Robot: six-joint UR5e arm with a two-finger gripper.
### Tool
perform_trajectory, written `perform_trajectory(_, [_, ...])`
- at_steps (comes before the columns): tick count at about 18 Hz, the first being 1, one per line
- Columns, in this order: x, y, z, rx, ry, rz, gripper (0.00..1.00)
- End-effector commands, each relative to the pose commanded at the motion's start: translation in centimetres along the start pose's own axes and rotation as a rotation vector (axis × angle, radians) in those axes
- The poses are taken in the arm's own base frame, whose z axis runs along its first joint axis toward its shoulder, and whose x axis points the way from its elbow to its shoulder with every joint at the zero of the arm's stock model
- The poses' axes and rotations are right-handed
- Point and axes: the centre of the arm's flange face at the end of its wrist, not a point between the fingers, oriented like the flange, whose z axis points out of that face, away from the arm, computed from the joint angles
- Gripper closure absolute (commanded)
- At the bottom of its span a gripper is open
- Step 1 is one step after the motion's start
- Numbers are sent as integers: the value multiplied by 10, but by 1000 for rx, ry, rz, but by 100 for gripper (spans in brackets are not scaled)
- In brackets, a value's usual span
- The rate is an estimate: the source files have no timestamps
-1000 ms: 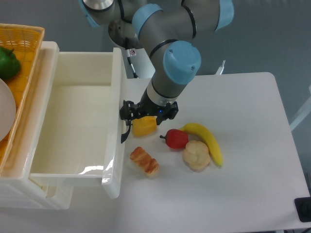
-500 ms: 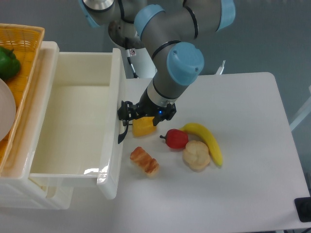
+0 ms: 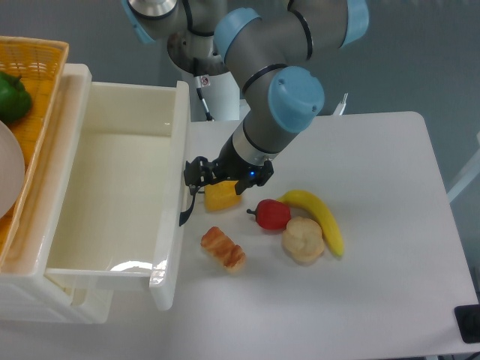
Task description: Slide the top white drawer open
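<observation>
**Top white drawer pulled out beside the fruit**

The top white drawer [image 3: 112, 202] stands open on the table's left, its black handle [image 3: 187, 206] at the gripper [image 3: 196, 178]. The fingers are open and do not clamp it.

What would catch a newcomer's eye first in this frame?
The top white drawer stands pulled far out at left, its inside bare, with the gripper at its black handle. Beside it on the table lies a cluster of toy food: a banana, red pepper, bun and pastry.
</observation>
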Motion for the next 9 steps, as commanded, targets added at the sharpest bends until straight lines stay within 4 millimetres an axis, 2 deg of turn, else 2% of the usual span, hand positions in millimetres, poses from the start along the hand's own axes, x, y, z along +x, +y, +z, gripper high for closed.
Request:
perform_trajectory(3, [-8, 2, -10, 18, -13, -9, 0])
perform_trajectory(9, [-29, -1, -46, 112, -49, -10, 0])
